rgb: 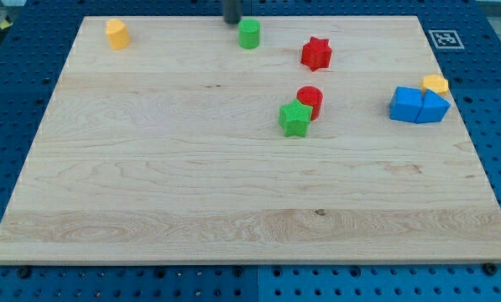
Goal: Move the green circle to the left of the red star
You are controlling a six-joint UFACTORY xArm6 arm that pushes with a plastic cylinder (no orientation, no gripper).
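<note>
Nearest the view's bottom sit the green star-shaped block and the red round block, touching. Farther up, the red star-shaped block has the green circular block at its ten o'clock, well apart. My tip, bare and holding nothing, stands just beside that green circle, at its ten o'clock.
</note>
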